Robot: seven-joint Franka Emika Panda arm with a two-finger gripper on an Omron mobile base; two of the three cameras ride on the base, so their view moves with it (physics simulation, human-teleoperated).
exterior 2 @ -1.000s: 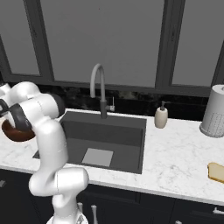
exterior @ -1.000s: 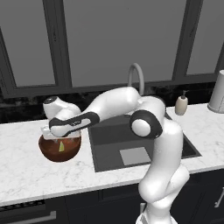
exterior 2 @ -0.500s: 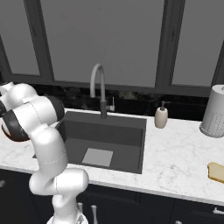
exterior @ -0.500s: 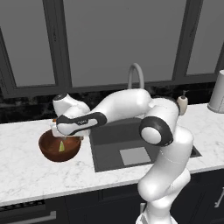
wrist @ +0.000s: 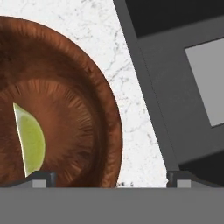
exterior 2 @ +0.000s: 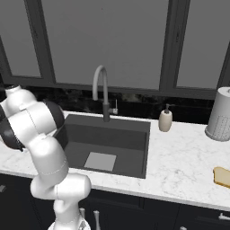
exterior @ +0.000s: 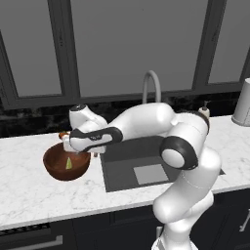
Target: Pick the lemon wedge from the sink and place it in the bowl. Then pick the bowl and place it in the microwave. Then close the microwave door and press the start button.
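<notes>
the lemon wedge (wrist: 29,141) lies inside the bowl (wrist: 94,131) on the surface (exterior: 29,195); the end effector (wrist: 111,178), fingers spread wide and empty, straddles the bowl's rim, likely lining up a grasp.

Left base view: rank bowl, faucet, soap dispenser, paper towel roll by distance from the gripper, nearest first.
1. bowl, directly under the gripper, left of the sink
2. faucet, behind the sink
3. soap dispenser, right of the sink
4. paper towel roll, far right
</notes>
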